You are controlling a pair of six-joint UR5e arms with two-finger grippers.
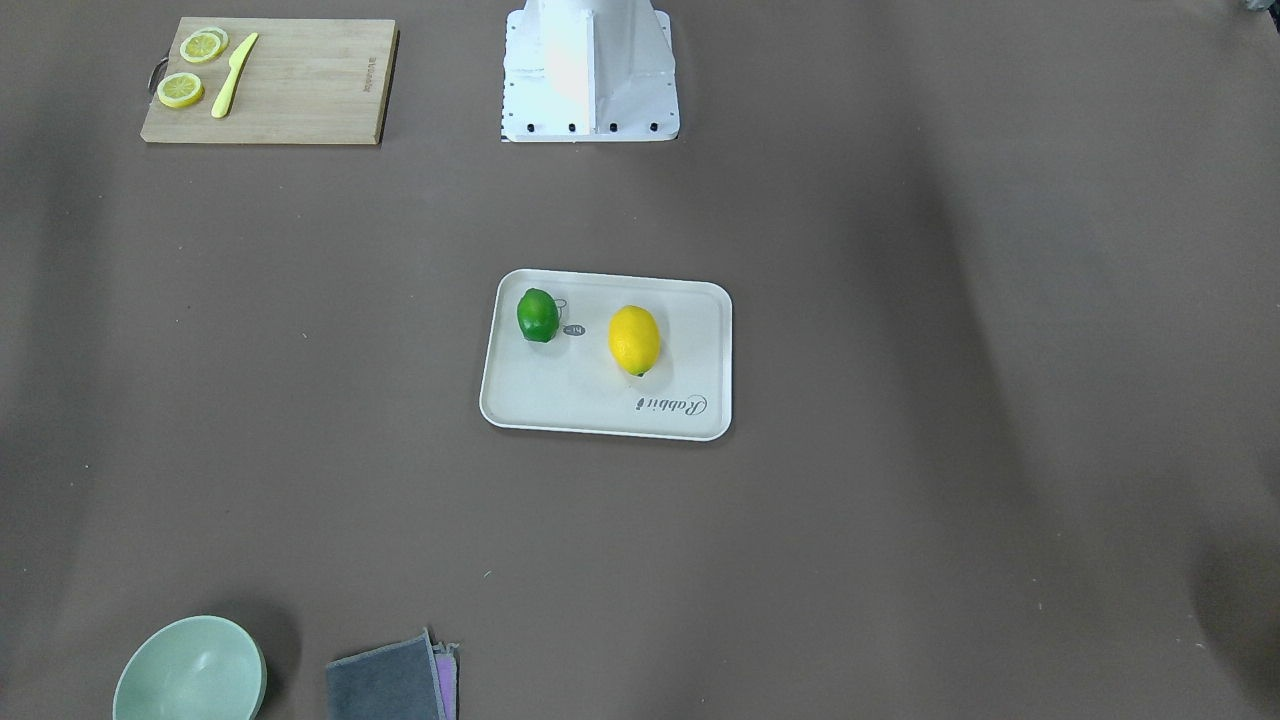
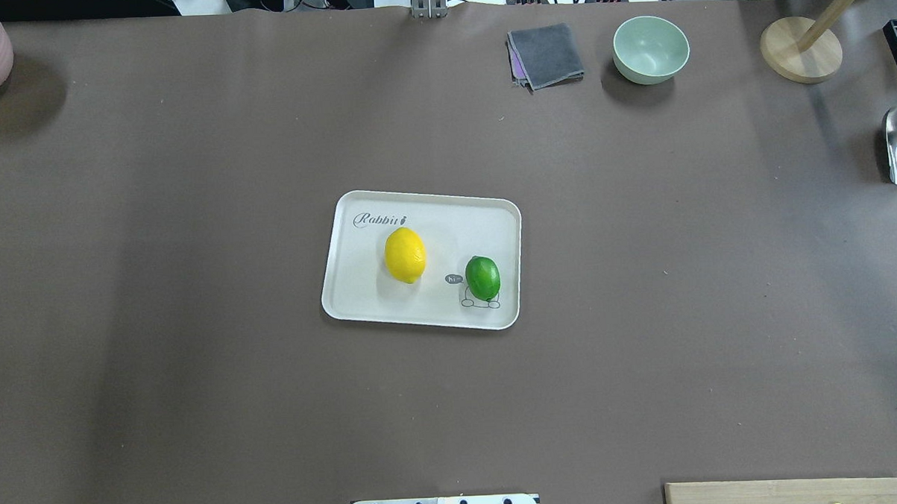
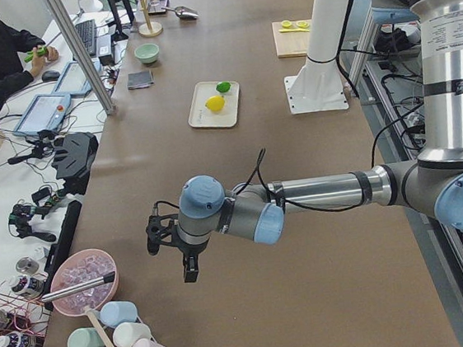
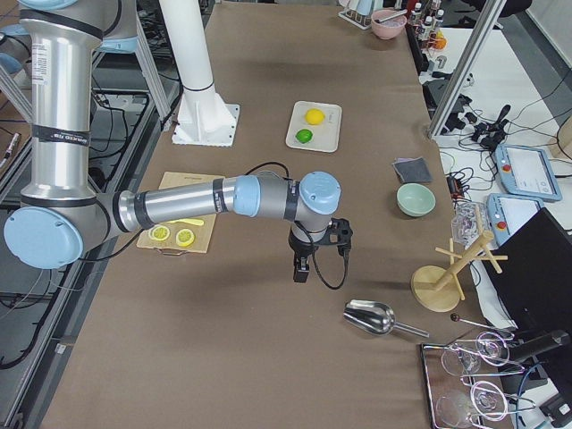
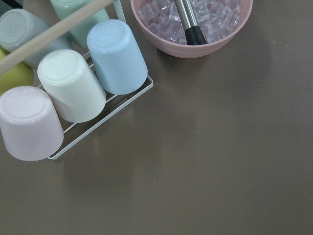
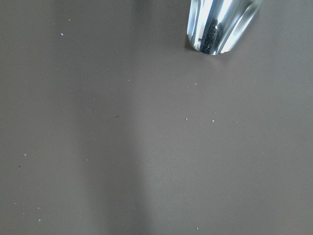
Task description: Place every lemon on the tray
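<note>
Viewing from the front-facing camera: the tray [image 1: 560, 395] lies mid-way along the brown surface [image 1: 900, 450]. The yellow lemon [image 1: 634, 340] and the green lemon [image 1: 537, 315] both rest on it, apart from each other. A wooden cutting board [image 1: 300, 90] carrying lemon slices [image 1: 181, 90] and a knife [image 1: 234, 75] lies well apart.

Overhead view: the green lemon covers part of the cartoon drawing.

Exterior left view: the left gripper [image 3: 172, 258] hangs above the surface, well apart from the tray. It is open.

Exterior right view: the right gripper [image 4: 323, 255] hangs near a metal scoop [image 4: 371, 315]. It is open.

Left wrist view: a pink bowl [image 5: 195, 49] of ice and upturned cups [image 5: 117, 56].

Right wrist view: the scoop's mouth and bare surface.
</note>
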